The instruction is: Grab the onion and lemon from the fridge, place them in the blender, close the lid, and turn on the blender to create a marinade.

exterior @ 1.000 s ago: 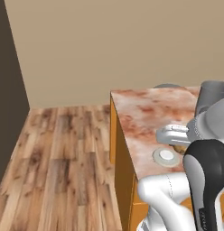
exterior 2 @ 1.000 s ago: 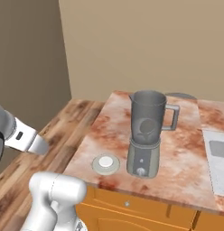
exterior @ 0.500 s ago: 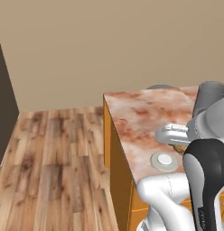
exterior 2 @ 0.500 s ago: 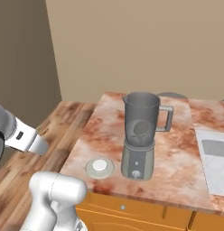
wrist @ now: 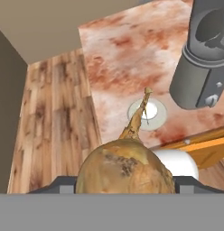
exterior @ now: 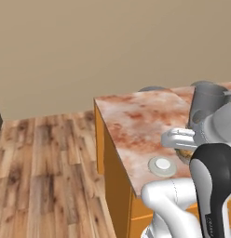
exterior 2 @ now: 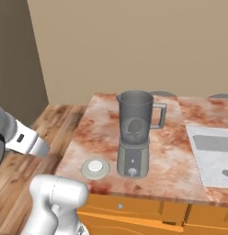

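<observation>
Gripper [wrist: 125, 191] fingers clamped on the onion [wrist: 125, 169], held above the floor just off the counter's [exterior 2: 175, 158] near left corner; lid [exterior 2: 95, 168] lies left of the blender [exterior 2: 134, 133].

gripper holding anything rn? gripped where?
The onion, clamped across the sides of its round bulb by the gripper; stem tip points away from the hand.

blender [exterior 2: 134, 133] jar mouth uncovered, lid [exterior 2: 95, 168] beside base

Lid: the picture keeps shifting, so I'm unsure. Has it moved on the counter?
No. The lid still lies beside the blender base near the front edge of the counter; the camera moved.
</observation>
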Robot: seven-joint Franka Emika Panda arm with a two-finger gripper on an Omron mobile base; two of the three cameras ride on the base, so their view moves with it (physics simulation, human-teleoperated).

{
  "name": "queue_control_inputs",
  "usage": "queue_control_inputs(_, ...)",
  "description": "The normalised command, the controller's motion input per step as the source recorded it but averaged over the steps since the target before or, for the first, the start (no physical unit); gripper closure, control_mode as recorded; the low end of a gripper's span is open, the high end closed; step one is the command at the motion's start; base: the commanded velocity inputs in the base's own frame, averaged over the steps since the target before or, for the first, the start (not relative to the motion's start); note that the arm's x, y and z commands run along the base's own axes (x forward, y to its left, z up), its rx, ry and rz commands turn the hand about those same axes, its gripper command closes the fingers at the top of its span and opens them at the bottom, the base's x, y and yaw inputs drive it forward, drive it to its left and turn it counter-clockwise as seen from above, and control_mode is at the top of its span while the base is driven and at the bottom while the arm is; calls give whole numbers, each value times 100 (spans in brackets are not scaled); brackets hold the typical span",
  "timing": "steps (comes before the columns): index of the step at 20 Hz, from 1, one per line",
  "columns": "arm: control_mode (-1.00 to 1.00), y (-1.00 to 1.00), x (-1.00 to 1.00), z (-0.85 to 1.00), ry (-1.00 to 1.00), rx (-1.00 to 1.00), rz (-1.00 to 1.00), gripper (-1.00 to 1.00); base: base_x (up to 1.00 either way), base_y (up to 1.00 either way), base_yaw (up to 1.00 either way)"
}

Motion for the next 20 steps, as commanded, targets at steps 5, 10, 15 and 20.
queue_control_inputs(5, 100, 0, 0, 0, 0, 0, 0, 100, 0, 0, -30)
queue_control_inputs(10, 100, 0, 0, 0, 0, 0, 0, 100, 0, -1, -22)
queue_control_inputs(15, -100, -34, 3, 82, -8, 0, -8, 100, 0, 0, 0)
queue_control_inputs(20, -100, -42, 32, 99, -17, 0, -4, 100, 0, 0, 0)
